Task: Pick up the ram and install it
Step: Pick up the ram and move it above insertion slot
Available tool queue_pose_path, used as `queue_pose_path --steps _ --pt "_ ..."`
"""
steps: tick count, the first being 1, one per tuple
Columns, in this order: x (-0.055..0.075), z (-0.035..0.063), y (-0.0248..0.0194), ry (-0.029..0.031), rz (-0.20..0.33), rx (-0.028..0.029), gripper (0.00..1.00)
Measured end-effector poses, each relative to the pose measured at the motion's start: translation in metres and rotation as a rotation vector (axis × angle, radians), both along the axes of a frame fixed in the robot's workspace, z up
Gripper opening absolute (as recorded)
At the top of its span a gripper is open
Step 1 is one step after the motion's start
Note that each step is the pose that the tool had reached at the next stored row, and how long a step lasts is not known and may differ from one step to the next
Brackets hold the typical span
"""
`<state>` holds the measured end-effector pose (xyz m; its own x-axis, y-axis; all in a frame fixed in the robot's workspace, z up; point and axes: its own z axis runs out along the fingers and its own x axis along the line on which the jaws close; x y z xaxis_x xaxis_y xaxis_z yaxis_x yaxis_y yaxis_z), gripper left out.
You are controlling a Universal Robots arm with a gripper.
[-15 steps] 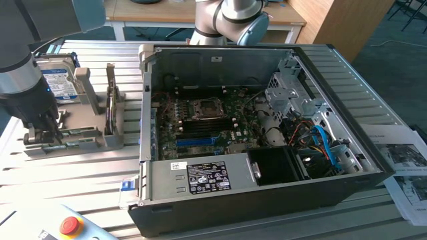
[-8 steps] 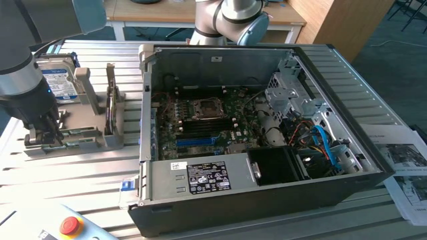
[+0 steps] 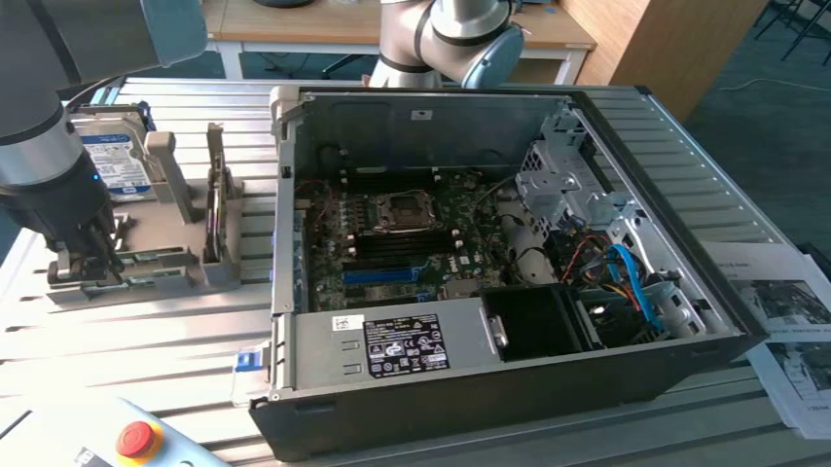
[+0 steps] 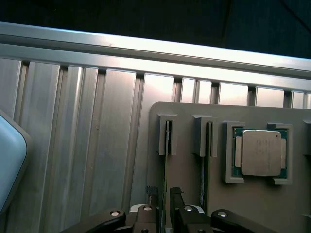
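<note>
The counter point(image 3: 156, 331) is ribbed silver and the holder point(image 4: 187, 179) plain grey, with the ram point(image 4: 167, 160) showing a green edge and the processor point(image 4: 257, 153) a dull silver lid rimmed in green. The end effector point(image 4: 164, 206) is black. The computer case point(image 3: 520, 389) is black outside and bare grey metal within, its motherboard point(image 3: 389, 243) dark green with one blue slot point(image 3: 383, 275), and the hard drive point(image 3: 117, 161) has a blue-and-white label.

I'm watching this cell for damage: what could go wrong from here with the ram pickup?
The gripper sits over one ram standing on edge in the holder; an off-centre grip could tilt or bend it. A second stick stands close beside it and might get knocked, as might the CPU nearby.
</note>
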<state>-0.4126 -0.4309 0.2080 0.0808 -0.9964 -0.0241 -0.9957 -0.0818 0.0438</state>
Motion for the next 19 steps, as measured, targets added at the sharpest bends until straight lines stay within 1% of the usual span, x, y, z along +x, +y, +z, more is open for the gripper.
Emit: queue_pose_path --steps 19 --pt "0.0 -0.0003 0.0 0.0001 0.0 0.0 0.24"
